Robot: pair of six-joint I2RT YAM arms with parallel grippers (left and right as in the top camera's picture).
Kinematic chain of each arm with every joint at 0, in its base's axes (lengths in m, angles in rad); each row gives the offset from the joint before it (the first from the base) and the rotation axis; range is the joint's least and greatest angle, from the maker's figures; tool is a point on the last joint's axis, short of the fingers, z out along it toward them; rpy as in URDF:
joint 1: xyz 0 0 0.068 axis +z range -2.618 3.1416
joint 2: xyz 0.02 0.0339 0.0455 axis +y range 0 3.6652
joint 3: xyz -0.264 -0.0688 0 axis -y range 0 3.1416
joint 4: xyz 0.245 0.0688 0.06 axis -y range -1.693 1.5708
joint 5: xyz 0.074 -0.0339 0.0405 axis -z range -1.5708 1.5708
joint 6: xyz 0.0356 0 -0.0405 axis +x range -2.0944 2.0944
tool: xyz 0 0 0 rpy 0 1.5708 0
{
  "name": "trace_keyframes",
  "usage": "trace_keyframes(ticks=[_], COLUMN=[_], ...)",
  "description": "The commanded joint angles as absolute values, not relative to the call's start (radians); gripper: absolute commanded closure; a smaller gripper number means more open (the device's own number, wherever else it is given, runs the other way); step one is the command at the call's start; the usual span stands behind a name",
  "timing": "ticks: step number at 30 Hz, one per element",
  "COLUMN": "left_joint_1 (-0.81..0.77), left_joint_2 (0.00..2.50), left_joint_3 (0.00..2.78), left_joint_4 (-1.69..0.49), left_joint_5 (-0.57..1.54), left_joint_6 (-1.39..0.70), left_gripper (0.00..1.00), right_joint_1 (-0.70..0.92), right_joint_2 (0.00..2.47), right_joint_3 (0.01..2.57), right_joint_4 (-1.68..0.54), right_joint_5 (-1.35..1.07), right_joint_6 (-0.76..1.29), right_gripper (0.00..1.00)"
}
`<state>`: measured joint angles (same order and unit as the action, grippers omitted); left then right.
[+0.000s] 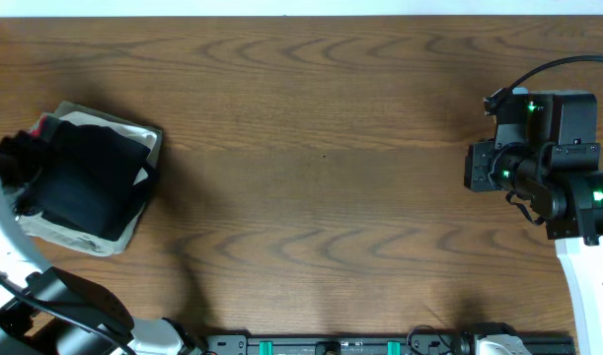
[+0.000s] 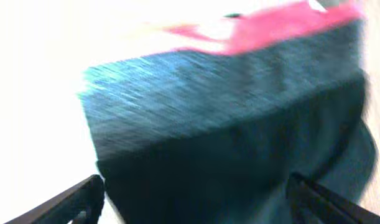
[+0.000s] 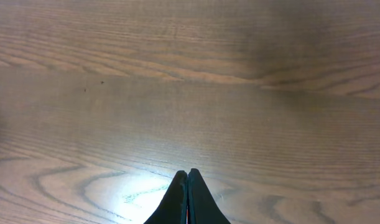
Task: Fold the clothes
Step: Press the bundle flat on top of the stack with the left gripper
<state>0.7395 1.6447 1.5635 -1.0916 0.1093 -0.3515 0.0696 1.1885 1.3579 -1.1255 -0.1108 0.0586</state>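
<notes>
A pile of clothes lies at the table's left edge. A black garment [image 1: 89, 177] is on top, over a beige one [image 1: 109, 239], with a bit of red [image 1: 46, 124] at the far corner. My left gripper [image 1: 23, 163] is over the pile's left side. In the blurred left wrist view it [image 2: 196, 199] is open, its fingers wide apart on either side of the dark garment [image 2: 227, 124], with red cloth [image 2: 270, 28] beyond. My right gripper [image 1: 474, 166] is shut and empty above bare wood at the right [image 3: 188, 177].
The wooden table [image 1: 321, 148] stretches between the pile and the right arm. A black rail with the arm bases [image 1: 380, 345] runs along the front edge.
</notes>
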Motion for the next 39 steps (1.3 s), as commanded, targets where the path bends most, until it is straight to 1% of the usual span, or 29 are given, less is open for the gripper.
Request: trace_keyframes(ticks=[1,2,4,5,8,10,13,14,15,16,20,25,26,28,29,32,37,38,39], left_joint_1=[0.793,0.804,0.81,0.808,0.79,0.775,0.746,0.733,0.724,0.718,0.711,0.711,0.712,0.719,0.728,0.774,0.834,0.836,0.835], left_joint_2=[1.649,1.649,1.644,1.639,1.606,1.576,1.533,1.525,1.524,1.525,1.53,1.533,1.535,1.549,1.563,1.633,1.771,1.789,1.807], left_joint_3=[1.561,1.561,1.562,1.562,1.562,1.562,1.562,1.562,1.562,1.56,1.483,1.281,1.235,1.16,1.123,1.054,1.049,1.049,1.049], left_joint_4=[-1.112,-1.114,-1.106,-1.093,-1.036,-0.997,-0.963,-0.968,-0.976,-0.986,-0.938,-0.77,-0.709,-0.582,-0.509,-0.357,-0.331,-0.321,-0.307], left_joint_5=[0.113,0.134,0.205,0.251,0.397,0.487,0.64,0.683,0.702,0.722,0.869,0.899,0.897,0.897,0.896,0.898,0.916,0.916,0.917], left_joint_6=[-0.452,-0.458,-0.452,-0.426,-0.317,-0.247,-0.112,-0.065,-0.047,-0.043,0.027,0.017,-0.005,-0.054,-0.101,-0.233,-0.257,-0.257,-0.257], left_gripper=[0.05,0.04,0.13,0.15,0.24,0.25,0.36,0.52,0.91,0.94,0.94,0.92,0.9,0.78,0.75,0.74,0.75,0.75,0.72], right_joint_1=[0.064,0.064,0.064,0.064,0.064,0.064,0.064,0.064,0.064,0.064,0.064,0.064,0.064,0.064,0.064,0.064,0.064,0.064,0.064], right_joint_2=[1.192,1.192,1.192,1.192,1.192,1.192,1.192,1.192,1.192,1.192,1.192,1.192,1.192,1.192,1.192,1.192,1.192,1.192,1.192], right_joint_3=[1.354,1.354,1.354,1.354,1.354,1.354,1.354,1.354,1.354,1.354,1.354,1.354,1.354,1.354,1.354,1.354,1.354,1.354,1.354], right_joint_4=[-1.127,-1.126,-1.126,-1.127,-1.13,-1.135,-1.143,-1.145,-1.145,-1.145,-1.145,-1.145,-1.145,-1.147,-1.15,-1.161,-1.167,-1.166,-1.165], right_joint_5=[-0.1,-0.1,-0.098,-0.092,-0.073,-0.063,-0.051,-0.051,-0.051,-0.051,-0.049,-0.049,-0.051,-0.061,-0.06,-0.06,-0.06,-0.06,-0.06], right_joint_6=[0.043,0.043,0.043,0.043,0.043,0.043,0.043,0.043,0.043,0.043,0.043,0.05,0.053,0.057,0.066,0.066,0.066,0.066,0.066], right_gripper=[0.99,0.99,0.98,0.99,0.98,0.98,0.99,0.99,0.98,0.99,0.98,0.98,0.98,0.98,0.98,0.98,0.98,0.98,0.98])
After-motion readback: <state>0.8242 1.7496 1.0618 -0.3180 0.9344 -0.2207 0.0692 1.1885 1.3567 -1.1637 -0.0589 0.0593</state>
